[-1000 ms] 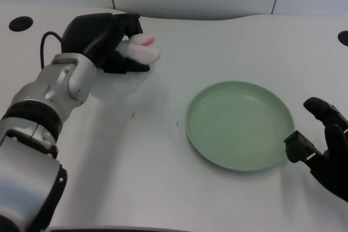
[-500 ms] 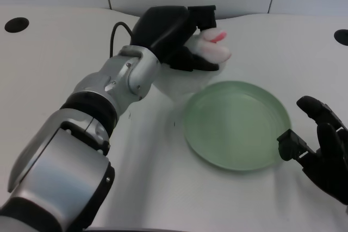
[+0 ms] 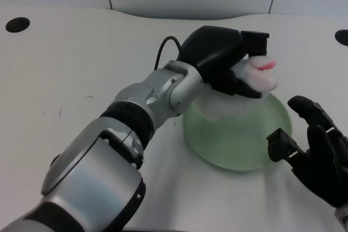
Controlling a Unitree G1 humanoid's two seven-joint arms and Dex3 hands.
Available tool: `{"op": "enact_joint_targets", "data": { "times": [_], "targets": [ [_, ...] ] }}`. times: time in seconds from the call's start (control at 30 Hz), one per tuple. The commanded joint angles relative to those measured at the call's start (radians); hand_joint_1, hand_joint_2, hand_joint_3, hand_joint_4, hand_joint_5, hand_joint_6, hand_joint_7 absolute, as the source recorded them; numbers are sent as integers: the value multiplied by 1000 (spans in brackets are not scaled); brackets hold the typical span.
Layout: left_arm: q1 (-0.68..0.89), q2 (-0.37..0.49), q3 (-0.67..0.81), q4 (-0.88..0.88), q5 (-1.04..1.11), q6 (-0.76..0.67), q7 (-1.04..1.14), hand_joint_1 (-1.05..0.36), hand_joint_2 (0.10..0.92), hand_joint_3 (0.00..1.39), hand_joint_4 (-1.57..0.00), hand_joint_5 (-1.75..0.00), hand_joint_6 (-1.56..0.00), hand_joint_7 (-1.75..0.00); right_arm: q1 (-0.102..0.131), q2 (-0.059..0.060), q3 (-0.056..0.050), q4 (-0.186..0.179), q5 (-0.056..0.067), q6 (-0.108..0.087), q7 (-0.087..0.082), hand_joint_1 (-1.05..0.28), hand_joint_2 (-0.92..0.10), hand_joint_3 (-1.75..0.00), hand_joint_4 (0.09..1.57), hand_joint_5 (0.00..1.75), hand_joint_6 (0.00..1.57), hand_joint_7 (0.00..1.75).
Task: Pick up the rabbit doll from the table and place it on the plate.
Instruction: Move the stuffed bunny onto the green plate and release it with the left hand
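Note:
My left hand (image 3: 223, 61) holds the rabbit doll (image 3: 260, 74), a small white plush with a pink mark, which sticks out past the fingers on the right. Hand and doll hang above the far part of the pale green plate (image 3: 239, 148), whose far rim is hidden behind them. The doll's lower part shows, blurred, below the black fingers. The silver left forearm reaches across the table from the lower left.
My right hand (image 3: 318, 153) waits at the plate's right edge, close to its rim. Dark round holes sit in the white table (image 3: 81, 80) at the far left (image 3: 17, 24) and far right (image 3: 343, 37). A grey wall runs behind the table.
My left hand has carried the rabbit doll rightward, from beside the plate's far left rim to above the plate. The right hand looks slightly nearer the plate.

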Motion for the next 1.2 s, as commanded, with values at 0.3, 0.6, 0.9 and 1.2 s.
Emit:
{"op": "enact_joint_targets", "data": {
  "times": [0.3,0.6,0.9,1.2],
  "targets": [
    [42,-25,-12,7,8,10,-32,-654,921,118,-781,-1746,-582,-1746,50,28,30,-68,14,-21,-2,-676,-921,-158,613,1746,638,1379],
    [43,-9,-152,19,145,162,-43,-832,921,498,-580,-351,-608,-193,79,30,34,-118,30,-8,-5,-651,-921,-189,603,1746,641,1342],
    [61,4,-151,16,127,185,-107,-997,921,716,-95,-1,-109,0,79,27,34,-118,31,-8,5,-639,-921,-190,604,1746,634,1350],
    [78,-11,-66,11,34,147,-147,-1048,921,838,1,1,1,1,65,26,31,-100,27,-13,0,-638,-921,-210,610,1746,625,1375]
  ]
}}
